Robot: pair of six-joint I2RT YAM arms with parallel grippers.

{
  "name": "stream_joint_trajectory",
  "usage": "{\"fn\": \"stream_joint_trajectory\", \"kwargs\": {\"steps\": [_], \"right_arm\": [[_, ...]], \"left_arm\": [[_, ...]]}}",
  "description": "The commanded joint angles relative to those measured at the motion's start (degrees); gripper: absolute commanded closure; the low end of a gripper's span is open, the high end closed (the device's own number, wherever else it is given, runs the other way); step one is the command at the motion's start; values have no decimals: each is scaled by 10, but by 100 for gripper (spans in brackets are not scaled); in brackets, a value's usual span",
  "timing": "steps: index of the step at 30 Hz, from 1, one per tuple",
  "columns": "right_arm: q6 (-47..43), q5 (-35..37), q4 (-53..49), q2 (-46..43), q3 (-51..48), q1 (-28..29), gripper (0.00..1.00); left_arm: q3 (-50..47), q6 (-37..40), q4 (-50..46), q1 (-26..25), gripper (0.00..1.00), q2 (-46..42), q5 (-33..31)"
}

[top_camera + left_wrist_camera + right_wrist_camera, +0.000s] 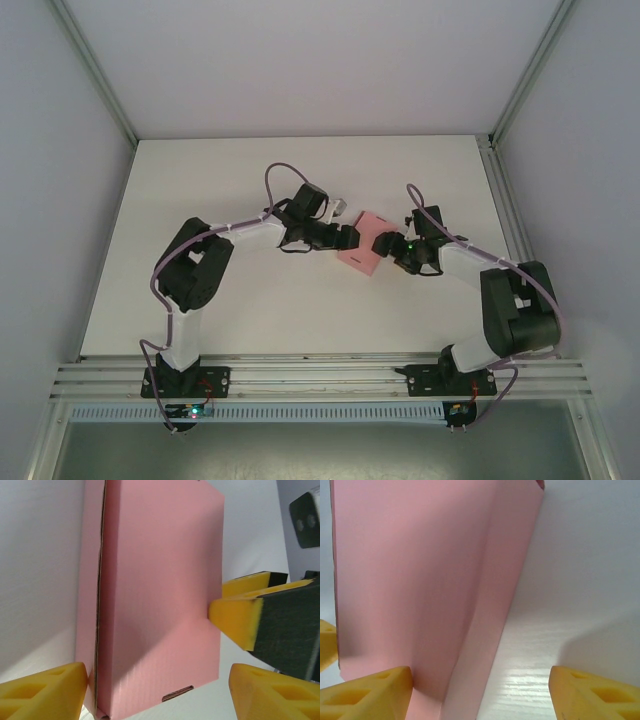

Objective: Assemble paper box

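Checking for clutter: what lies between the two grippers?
The pink paper box, flanked by the left gripper and right gripper, seen in the top external view.

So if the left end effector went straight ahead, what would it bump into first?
Most likely the pink paper box. It sits right in front of the left end effector, between its open jaws. How much gap is left is hard to tell.

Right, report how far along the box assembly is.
The paper box already looks folded into box shape, one long seam visible in the left wrist view. In hand: left gripper and right gripper, both open, flank it from opposite sides, a right fingertip touching its edge. Left: likely pressing that seam shut; whether the ends are closed I cannot tell.
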Motion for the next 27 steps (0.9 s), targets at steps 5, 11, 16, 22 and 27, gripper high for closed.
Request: {"fn": "stream_joint_trajectory", "kwargs": {"steps": [5,11,16,22,27], "right_arm": [[18,-35,52,50,2,-2,39],[20,-49,73,84,-16,-6,64],[30,-83,123,84,-70,-30,85],[29,-131,195,98,-113,-62,99],[38,-175,250,124,-134,-77,100]], "left_arm": [[22,12,-15,6,25,15,3],[24,14,-24,5,25,13,-3],[23,9,-32,9,24,2,-21],[18,-4,-15,19,18,-17,-24],[51,-19,-8,22,14,14,7]]}}
